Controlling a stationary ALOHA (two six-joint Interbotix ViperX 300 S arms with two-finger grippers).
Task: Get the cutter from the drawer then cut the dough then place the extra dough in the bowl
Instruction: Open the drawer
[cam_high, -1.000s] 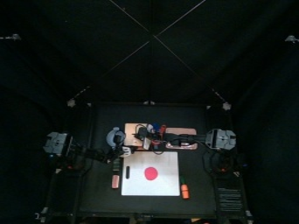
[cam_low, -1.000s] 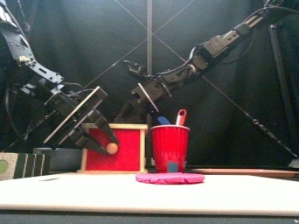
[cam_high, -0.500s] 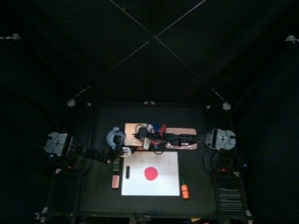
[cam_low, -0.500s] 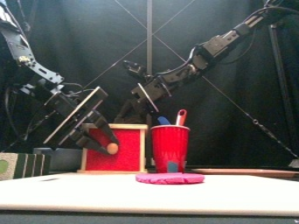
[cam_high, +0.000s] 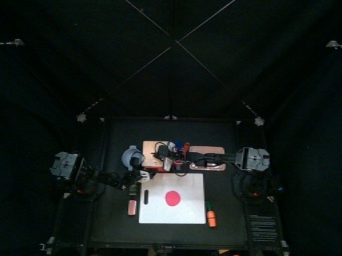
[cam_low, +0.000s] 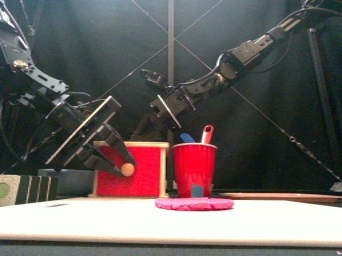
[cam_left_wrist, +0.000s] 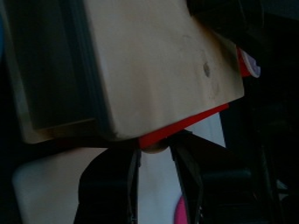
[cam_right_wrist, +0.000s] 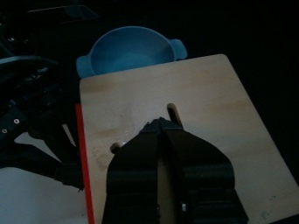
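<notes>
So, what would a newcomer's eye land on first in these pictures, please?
Probably the bright red plastic cup holding toy knives, mid-table behind the flat pink dough disc on the white cutting board. Left of it, the left gripper hangs at the red drawer front of the pale wooden box, with the right gripper poised above it.

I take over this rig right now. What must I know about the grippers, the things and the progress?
Left gripper: at the red drawer front of the wooden box; grip unclear.
Right gripper: jaws shut, over the box top by its slot.
Dough: whole disc on the white board.
Bowl: empty, beside the box.
Done: nothing yet; cutter not in view.
To do: open drawer, take cutter, cut dough, put the extra in the bowl.
</notes>
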